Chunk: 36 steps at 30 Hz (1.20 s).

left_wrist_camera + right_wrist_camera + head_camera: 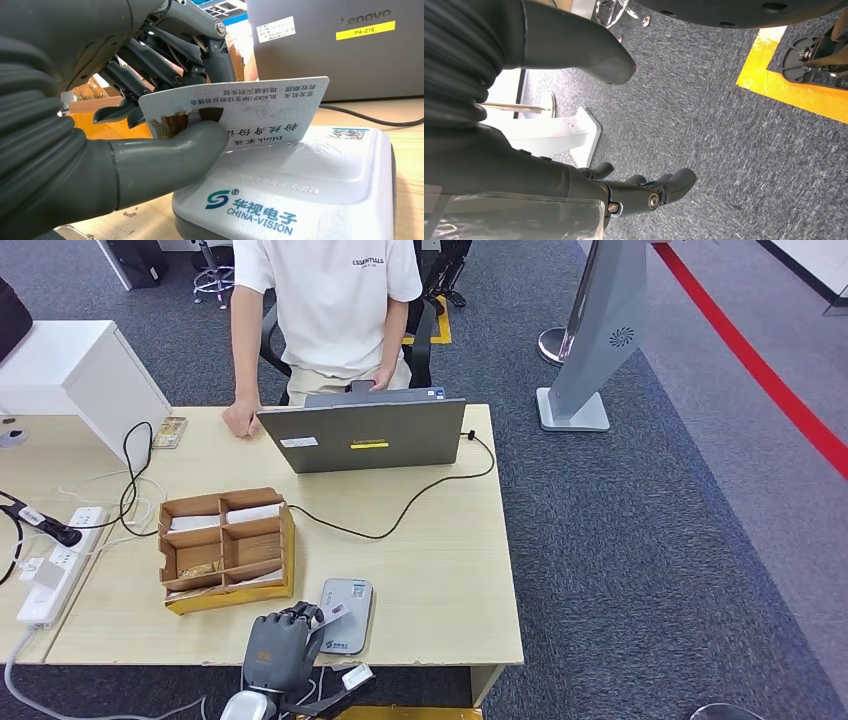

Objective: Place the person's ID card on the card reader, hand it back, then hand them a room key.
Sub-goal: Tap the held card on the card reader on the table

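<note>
Pinching the ID card (240,112) between thumb and fingers, left hand (283,638) is holding it tilted just over the card reader (347,614) — right hand (624,192) is hanging loose, holding nothing.

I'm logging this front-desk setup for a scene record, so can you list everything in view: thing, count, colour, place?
ID card: one, pale blue-white, pinched in the left hand, tilted over the card reader.
Card reader: one, white-grey, near desk edge beside the box.
Compartment box: one, brown and yellow cardboard, left of the reader, cards in its compartments.
Laptop: one, grey, far side of the desk, lid facing the robot.
Black cable: one, running from the laptop across the desk.
Power strip: one, white, on the desk's left edge.
Desk: one, light wood.
Person: one, white T-shirt, behind the laptop.
Left hand: grey, holds the card.
Right hand: dark, hanging over grey carpet, holding nothing.
</note>
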Tool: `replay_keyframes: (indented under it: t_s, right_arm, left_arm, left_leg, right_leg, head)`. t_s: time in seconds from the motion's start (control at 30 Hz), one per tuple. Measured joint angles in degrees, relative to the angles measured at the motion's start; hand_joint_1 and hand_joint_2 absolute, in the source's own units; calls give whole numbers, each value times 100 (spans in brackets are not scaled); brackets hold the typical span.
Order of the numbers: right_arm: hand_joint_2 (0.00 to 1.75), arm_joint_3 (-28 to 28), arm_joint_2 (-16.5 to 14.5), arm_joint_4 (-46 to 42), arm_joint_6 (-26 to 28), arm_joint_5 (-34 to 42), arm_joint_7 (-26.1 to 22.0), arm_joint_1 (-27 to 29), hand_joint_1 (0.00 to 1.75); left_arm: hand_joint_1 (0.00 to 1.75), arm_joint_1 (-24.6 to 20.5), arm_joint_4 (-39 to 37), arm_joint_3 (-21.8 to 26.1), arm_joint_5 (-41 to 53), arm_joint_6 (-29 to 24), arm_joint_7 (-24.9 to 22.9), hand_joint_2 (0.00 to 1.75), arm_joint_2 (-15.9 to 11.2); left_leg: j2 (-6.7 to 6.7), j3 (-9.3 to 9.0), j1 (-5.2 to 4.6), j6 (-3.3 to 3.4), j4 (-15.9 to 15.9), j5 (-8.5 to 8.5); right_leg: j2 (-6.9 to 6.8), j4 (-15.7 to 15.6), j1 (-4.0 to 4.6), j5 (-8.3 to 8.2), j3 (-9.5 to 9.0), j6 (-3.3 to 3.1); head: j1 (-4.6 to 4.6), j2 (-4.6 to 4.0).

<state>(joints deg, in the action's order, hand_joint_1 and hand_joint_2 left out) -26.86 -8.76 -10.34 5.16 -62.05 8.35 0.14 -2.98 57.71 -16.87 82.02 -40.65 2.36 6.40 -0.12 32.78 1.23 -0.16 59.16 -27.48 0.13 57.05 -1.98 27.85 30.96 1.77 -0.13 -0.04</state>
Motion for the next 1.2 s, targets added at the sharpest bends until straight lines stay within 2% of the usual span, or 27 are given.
replay_keyframes:
  t_s: [0.43, 0.5, 0.57, 0.63, 0.7, 0.87, 1.03, 1.2]
  right_arm:
    - [175, 0, 0, 0, -3, -93, 31, 1, 0]
    - [175, -2, 0, 0, -18, -104, 37, 2, 0]
    - [175, -11, 0, 0, -37, -112, 44, -1, 0]
    - [175, -22, 0, -1, -43, -120, 45, 7, 0]
    - [175, -27, 0, 0, -45, -131, 44, 21, 0]
    - [175, -34, 0, 0, -60, -156, 61, 22, 0]
    - [175, -66, 0, 0, -104, -179, 115, 19, 0]
    - [175, -114, 1, -2, -122, -191, 122, 13, 0]
  left_arm:
    - [175, -147, -2, 114, 11, -1, -44, 175, -29]
    - [175, -405, 169, 121, 72, 55, -349, 175, -257]
    - [175, -1010, 322, 105, -44, 212, -572, 175, -670]
    - [175, -1669, 386, 120, -221, 336, -503, 175, -1066]
    - [175, -2014, 445, 137, -200, 332, -429, 175, -1279]
    - [175, -2218, 512, 138, -4, 269, -483, 175, -1476]
    - [175, -2681, 520, 138, 16, 435, -537, 175, -1718]
    - [175, -3046, 520, 138, -6, 586, -522, 175, -1831]
  left_leg:
    - [-4, -4, 1, -2, 0, 9]
    - [-5, 13, 8, -10, 1, 26]
    - [-11, 57, 21, -21, 1, 56]
    - [-17, 84, 27, -30, -4, 76]
    - [-18, 81, 26, -34, -8, 82]
    - [-7, 87, 26, -37, -5, 86]
    - [-10, 90, 27, -40, -5, 88]
    - [-9, 91, 28, -43, -6, 91]
  right_leg:
    - [-3, 0, 1, -3, 4, -1]
    - [-2, 2, 7, -15, 28, -5]
    - [-7, 9, 20, -43, 66, -17]
    - [-13, 18, 25, -64, 90, -29]
    - [-13, 22, 24, -69, 91, -32]
    - [4, 23, 23, -73, 107, -31]
    - [1, 24, 24, -73, 111, -31]
    - [3, 26, 24, -74, 112, -32]
  head:
    - [0, 0]
    - [3, 0]
    - [10, 0]
    - [-4, 0]
    - [-20, 0]
    - [-10, 0]
    - [-11, 0]
    - [-11, 0]
